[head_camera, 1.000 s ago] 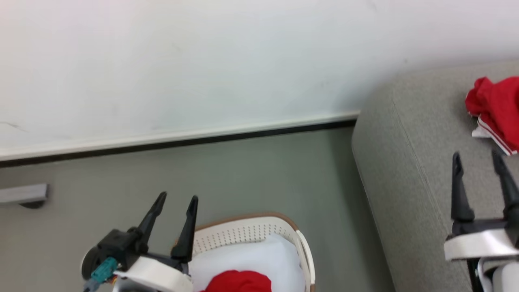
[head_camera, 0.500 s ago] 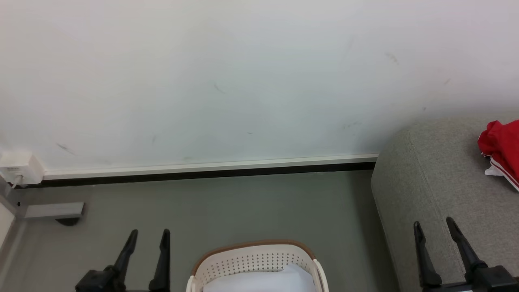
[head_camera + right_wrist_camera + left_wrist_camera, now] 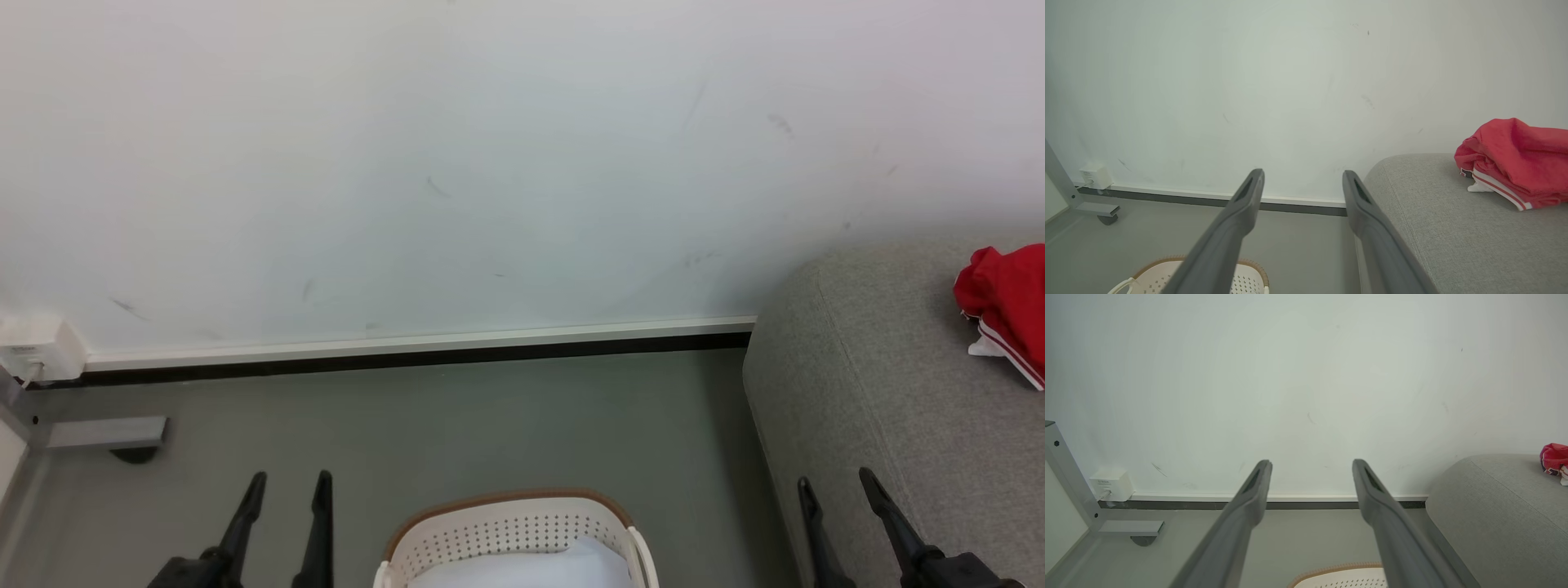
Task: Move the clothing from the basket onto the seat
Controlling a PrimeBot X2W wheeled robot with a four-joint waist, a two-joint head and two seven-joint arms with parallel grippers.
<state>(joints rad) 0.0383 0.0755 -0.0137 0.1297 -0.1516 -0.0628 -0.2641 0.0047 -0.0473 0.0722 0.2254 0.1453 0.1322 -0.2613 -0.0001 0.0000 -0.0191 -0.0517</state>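
The basket (image 3: 510, 529) sits on the floor (image 3: 457, 425) near me; the seat (image 3: 890, 408) stands right of it, clothing (image 3: 1008, 298) lying on it.

Bottom edge cuts off the basket (image 3: 506, 527) — right edge, the clothing (image 3: 1008, 290).

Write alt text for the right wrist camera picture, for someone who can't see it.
A crumpled red garment with white striped trim lies on a grey seat at right. The right gripper, open and empty, points toward a white wall, with the rim of the basket just showing on the grey floor at lower left.
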